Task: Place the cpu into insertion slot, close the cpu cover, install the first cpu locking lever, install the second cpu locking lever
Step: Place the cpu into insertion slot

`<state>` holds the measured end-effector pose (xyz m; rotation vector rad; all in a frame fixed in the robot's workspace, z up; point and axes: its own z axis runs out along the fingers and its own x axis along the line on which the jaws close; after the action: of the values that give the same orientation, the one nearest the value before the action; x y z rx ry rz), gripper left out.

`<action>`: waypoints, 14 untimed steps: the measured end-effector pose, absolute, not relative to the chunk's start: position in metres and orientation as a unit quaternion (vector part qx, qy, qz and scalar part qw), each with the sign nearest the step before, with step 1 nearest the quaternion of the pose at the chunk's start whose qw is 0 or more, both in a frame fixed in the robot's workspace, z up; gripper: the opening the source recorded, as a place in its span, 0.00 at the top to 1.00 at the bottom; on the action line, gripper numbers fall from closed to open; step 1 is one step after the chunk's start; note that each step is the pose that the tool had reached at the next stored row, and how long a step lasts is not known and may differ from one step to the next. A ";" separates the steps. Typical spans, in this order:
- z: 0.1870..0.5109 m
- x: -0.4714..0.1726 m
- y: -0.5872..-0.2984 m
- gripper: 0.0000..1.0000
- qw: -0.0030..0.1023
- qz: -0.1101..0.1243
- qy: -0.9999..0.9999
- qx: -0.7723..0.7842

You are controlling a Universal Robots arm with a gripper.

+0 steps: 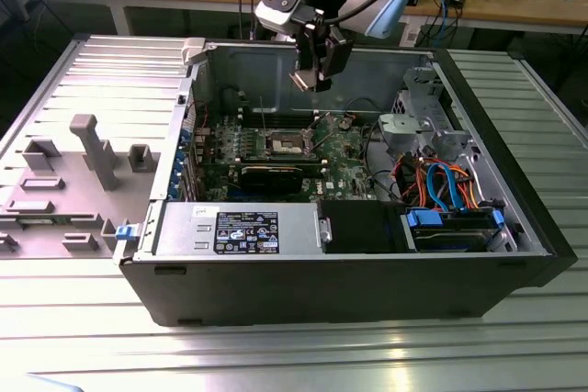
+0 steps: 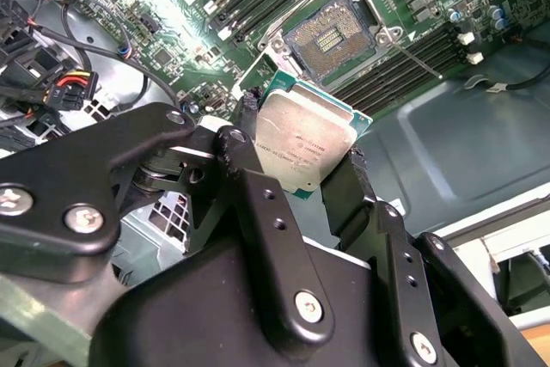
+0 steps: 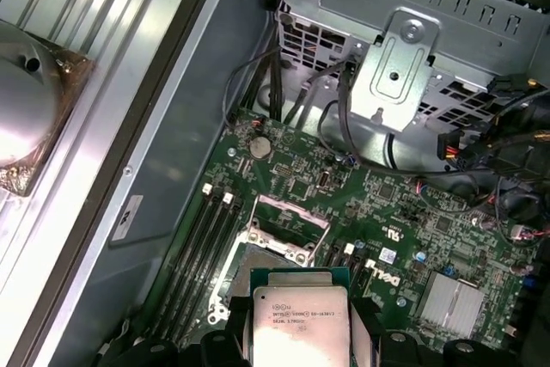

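Cpu (image 2: 305,148) is pinched in the gripper (image 2: 302,131), fingers pressed on two opposite edges, metal top facing the camera in both wrist views. In the exterior view it hangs in the air over the open computer case (image 1: 367,286), above the green board (image 1: 344,149) and well apart from the insertion slot (image 1: 285,144).

The slot is empty: dark pin field bare in the second wrist view, silver border round it. In the first wrist view the cpu cover (image 3: 290,212) looks swung up at one edge of the slot, so nothing is closed yet. A thin wire locking lever (image 2: 419,59) sticks out beside the slot, not latched as far as I can tell. Long black memory slots (image 2: 404,66) run on both sides.

Handling, my judgement: chip is light, thin, fully stiff, with a smooth top that could slide if the squeeze is weak. Edges are the right place to hold, as now; keep off the underside. The slot's pins are the fragile part, so it wants a flat, square drop, no tilt, no push.

Hard to see:
- The chip's underside and its corner or notch marks are hidden, so orientation can't be checked.
- The chip covers part of the slot in the first wrist view.
- The second lever is not clear.
- The finger pads are mostly behind the chip's edges.
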<state>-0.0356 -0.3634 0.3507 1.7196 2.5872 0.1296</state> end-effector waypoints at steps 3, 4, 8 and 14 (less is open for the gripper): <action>0.351 -0.036 -0.363 0.46 0.017 0.042 0.826 0.563; 0.350 -0.036 -0.363 0.46 0.017 0.041 0.823 0.566; 0.350 -0.036 -0.363 0.46 0.017 0.041 0.817 0.575; 0.350 -0.036 -0.363 0.46 0.018 0.041 0.806 0.591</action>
<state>-0.0359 -0.3634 0.3498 1.8346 2.5024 0.1269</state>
